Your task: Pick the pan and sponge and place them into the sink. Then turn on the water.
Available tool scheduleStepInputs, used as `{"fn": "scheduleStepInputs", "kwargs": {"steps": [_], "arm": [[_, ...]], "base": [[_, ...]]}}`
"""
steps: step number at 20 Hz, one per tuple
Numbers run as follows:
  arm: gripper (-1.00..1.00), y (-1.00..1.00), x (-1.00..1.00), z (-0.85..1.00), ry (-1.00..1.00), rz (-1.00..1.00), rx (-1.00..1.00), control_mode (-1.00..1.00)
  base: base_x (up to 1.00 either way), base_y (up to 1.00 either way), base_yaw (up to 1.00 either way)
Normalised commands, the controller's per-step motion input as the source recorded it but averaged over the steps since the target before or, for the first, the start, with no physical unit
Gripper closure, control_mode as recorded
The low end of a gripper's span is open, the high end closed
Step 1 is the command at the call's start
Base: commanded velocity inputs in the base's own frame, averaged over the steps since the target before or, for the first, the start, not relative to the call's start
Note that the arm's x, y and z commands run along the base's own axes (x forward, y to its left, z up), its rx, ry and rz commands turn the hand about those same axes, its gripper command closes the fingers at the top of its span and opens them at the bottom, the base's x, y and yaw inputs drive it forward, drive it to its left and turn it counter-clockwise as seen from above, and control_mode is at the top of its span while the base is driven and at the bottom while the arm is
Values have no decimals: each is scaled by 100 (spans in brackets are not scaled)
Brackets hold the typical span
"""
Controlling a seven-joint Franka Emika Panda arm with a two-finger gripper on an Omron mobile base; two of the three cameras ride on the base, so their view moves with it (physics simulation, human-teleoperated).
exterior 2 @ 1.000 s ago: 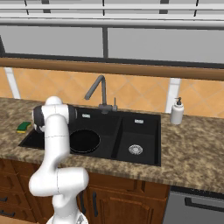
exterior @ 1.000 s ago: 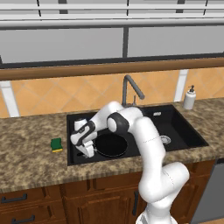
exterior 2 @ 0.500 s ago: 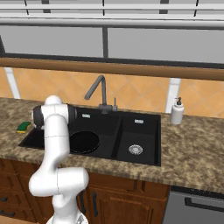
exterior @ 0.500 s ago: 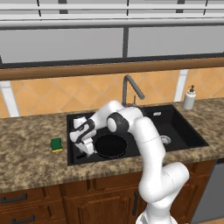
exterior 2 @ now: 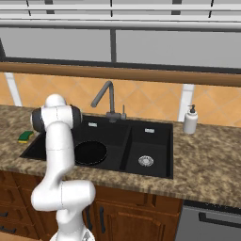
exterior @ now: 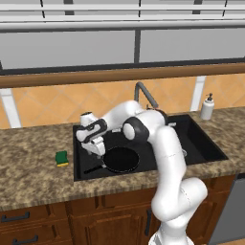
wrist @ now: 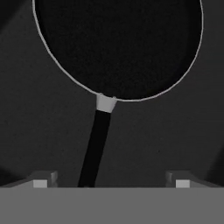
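The black pan (exterior: 121,159) lies flat on the floor of the sink's (exterior: 201,143) large left basin, its thin handle (exterior: 93,169) pointing front-left. My gripper (exterior: 96,150) hangs just above that handle, open. In the hand view the pan (wrist: 118,43) sits at the top and its handle (wrist: 96,144) runs down between my spread fingertips (wrist: 41,181), touching neither; the gripper (wrist: 111,181) holds nothing. The green and yellow sponge (exterior: 61,158) rests on the counter left of the sink. From the right, the pan (exterior 2: 90,153), sponge (exterior 2: 25,136) and sink (exterior 2: 150,141) also show.
A dark gooseneck faucet (exterior: 146,95) rises behind the divider between the basins, with no stream from it. A white soap dispenser (exterior: 207,107) stands on the counter at the right. The smaller right basin has a round metal drain (exterior 2: 146,161). Speckled granite counter surrounds the sink.
The jaws have gone from shut on the pan's handle to wide open, leaving the pan resting in the large basin. The arm has risen a little.
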Motion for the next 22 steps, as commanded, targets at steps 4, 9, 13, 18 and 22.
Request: {"fn": "scheduleStepInputs", "kwargs": {"steps": [4, 9, 13, 18, 22], "arm": [[-100, -10, -24, 75, -10, 10, 4, -100], [-100, 0, -19, 78, -11, 12, 6, -100], [-100, -1, -24, 37, -1, 9, 13, -100], [-100, 7, -14, 29, 0, 18, 12, -100], [-100, 26, -1, 24, -3, 17, 2, -100]], "base": [[0, 0, 0], [0, 0, 0], [0, 0, 0], [0, 0, 0], [0, 0, 0]]}}
